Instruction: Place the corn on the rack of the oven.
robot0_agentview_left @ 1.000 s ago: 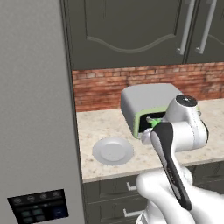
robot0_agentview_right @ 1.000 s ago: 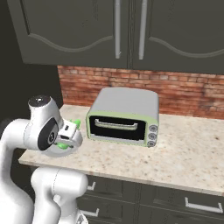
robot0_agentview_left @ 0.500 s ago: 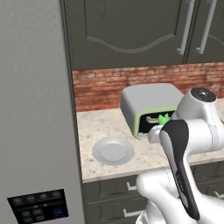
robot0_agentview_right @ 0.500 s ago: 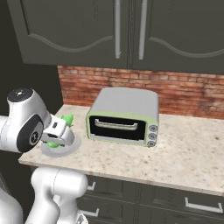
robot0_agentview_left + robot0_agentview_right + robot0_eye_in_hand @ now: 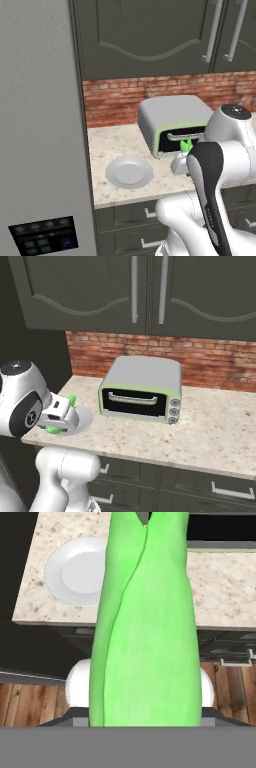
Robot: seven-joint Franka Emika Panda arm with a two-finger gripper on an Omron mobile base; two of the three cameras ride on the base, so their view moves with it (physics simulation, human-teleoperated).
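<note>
The corn (image 5: pixel 145 627), a bright green cob in its husk, runs up the middle of the hand view and hides the fingertips. My gripper (image 5: pixel 61 415) is shut on the corn (image 5: pixel 71 401), whose green ends stick out above and below the hand. It hovers in front of the counter's front edge, beside the white plate (image 5: pixel 84 419). From the left base, the corn (image 5: pixel 186 145) peeks out behind my forearm, with the gripper (image 5: pixel 180 161) just below it. A dark control strip (image 5: pixel 44 239) sits low on the tall grey panel at the left. The rack is out of view.
A grey, green-trimmed toaster oven (image 5: pixel 142 387) stands shut on the speckled counter (image 5: pixel 215 431) against the brick wall. Dark cabinets hang above and drawers run below. The plate (image 5: pixel 75 569) lies near the counter's left end; wooden floor (image 5: pixel 30 704) shows beyond the front edge.
The arm has swung, carrying the corn away from the toaster oven's front, leftward and toward the counter's front edge beside the plate. The grip has stayed shut.
</note>
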